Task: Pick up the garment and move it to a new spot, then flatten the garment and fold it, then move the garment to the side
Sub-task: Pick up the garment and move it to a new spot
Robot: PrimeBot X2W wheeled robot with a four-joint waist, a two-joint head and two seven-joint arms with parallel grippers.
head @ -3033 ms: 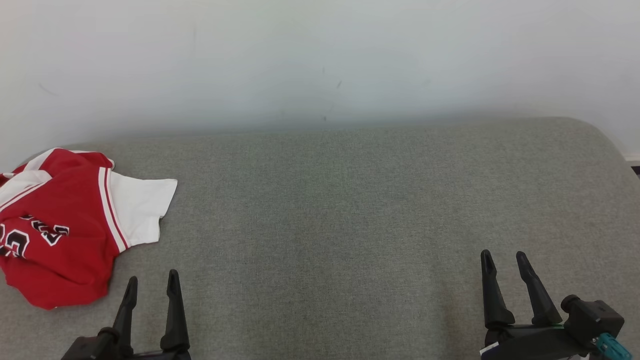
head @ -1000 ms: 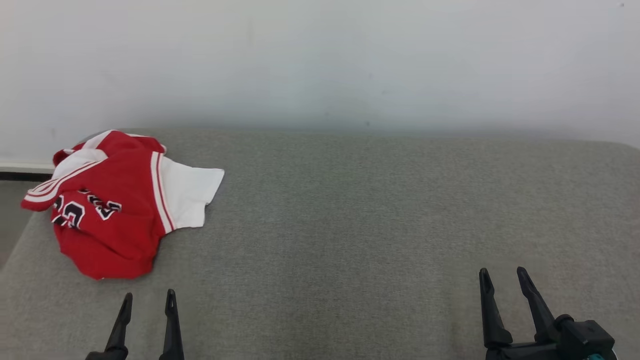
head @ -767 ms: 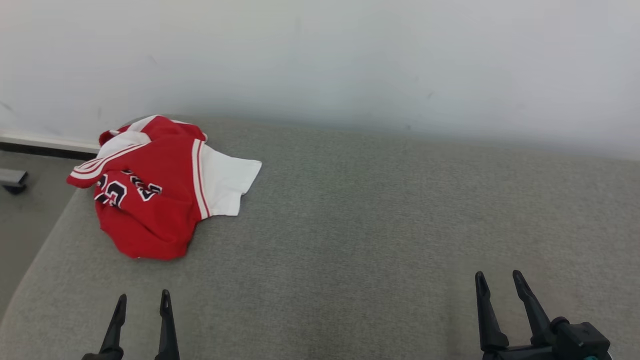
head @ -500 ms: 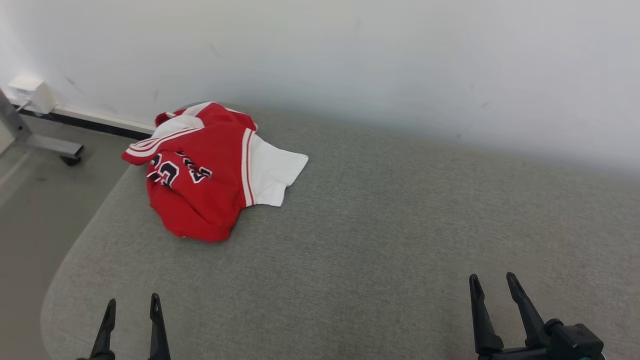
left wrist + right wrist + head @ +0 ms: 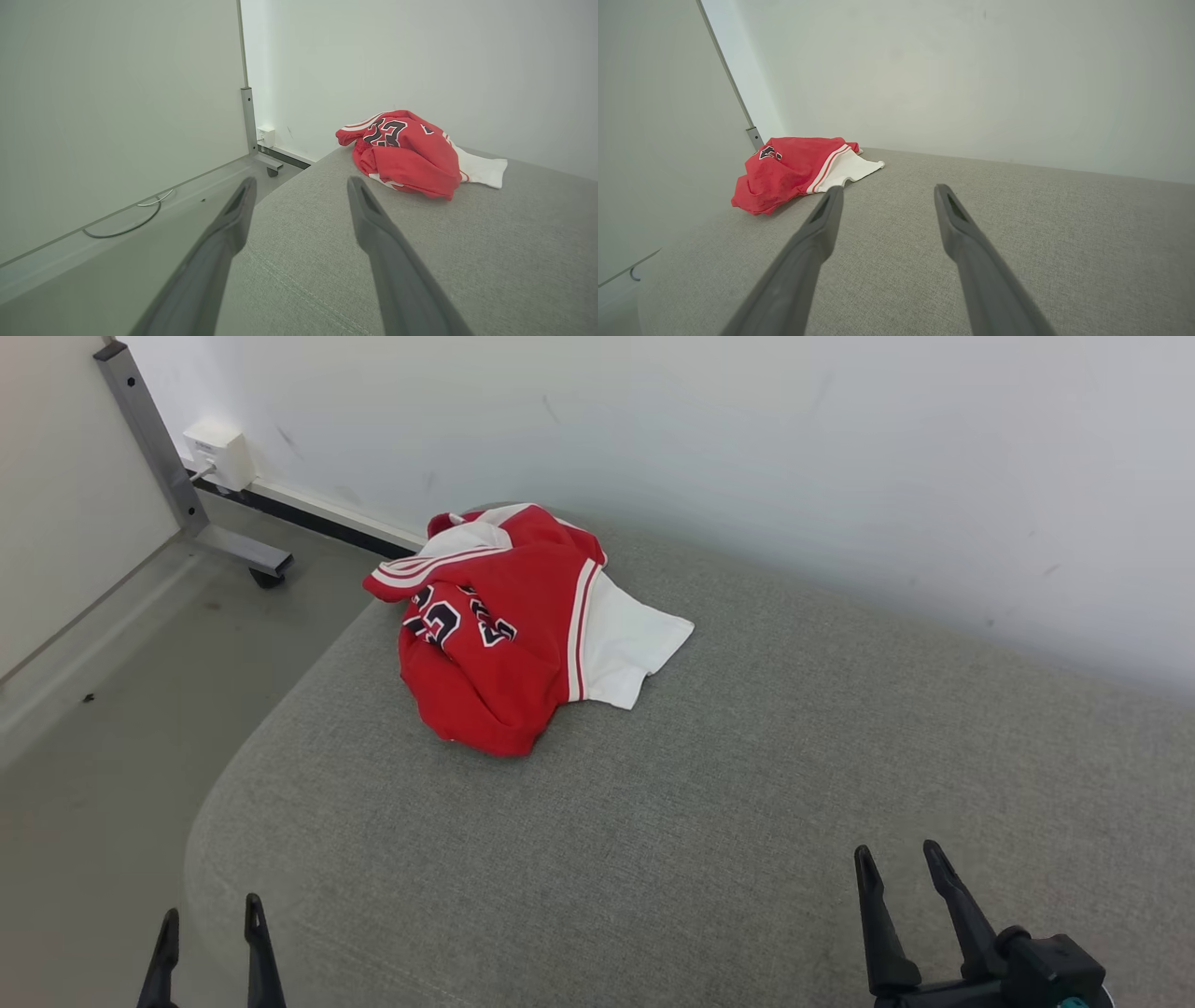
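The garment [image 5: 509, 625] is a red and white jersey with dark numbers, lying crumpled near the far left corner of the grey cushioned surface [image 5: 747, 784]. It also lies ahead in the left wrist view [image 5: 411, 151] and far off to the left in the right wrist view [image 5: 794, 170]. My left gripper [image 5: 210, 919] stands open at the lower left, over the surface's near left edge, well short of the garment. My right gripper [image 5: 896, 859] stands open at the lower right, far from the garment. Nothing is between either pair of fingers.
A white wall [image 5: 747, 457] runs behind the surface. Left of the surface is bare floor [image 5: 103, 691] with a metal frame leg on a caster [image 5: 243, 555], a wall socket [image 5: 217, 453] and a loose cable [image 5: 126, 224]. A pale panel [image 5: 117, 93] stands at the left.
The head camera has turned left, so the garment now sits nearer the picture's middle and the floor has come into view. Both grippers stay open and low; the garment lies unmoved.
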